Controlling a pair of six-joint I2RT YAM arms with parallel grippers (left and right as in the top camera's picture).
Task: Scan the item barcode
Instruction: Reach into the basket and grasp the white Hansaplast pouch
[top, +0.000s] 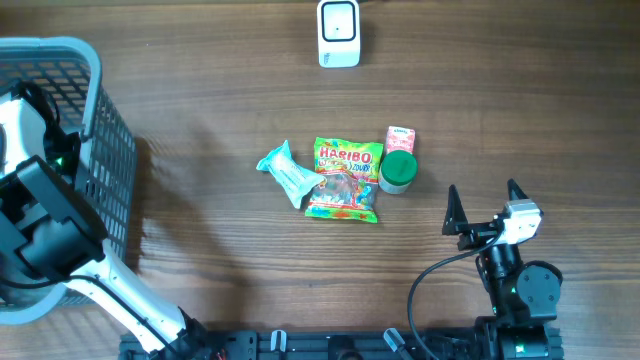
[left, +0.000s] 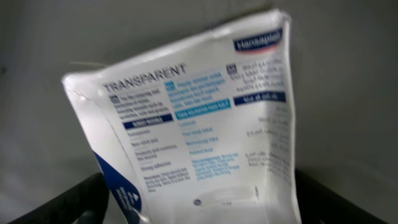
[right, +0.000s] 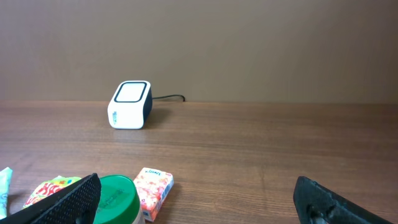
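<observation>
While it is sitting between three and four o'clock, the right gripper (top: 484, 192) is gaping. Left gripper (left: 199, 186) pinching the pouch (left: 199, 118): cannot tell.

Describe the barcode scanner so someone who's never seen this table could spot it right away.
On the wooden table, look past the snack packets in the middle to the far edge. The scanner stands there alone: a white box with a dark-rimmed window and a black cable, unlike the colourful packets.

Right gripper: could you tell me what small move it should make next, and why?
Probably ease left and down toward the green-lidded jar: the right gripper is open and empty, the jar lies nearest, and the scanner stands beyond it.
</observation>
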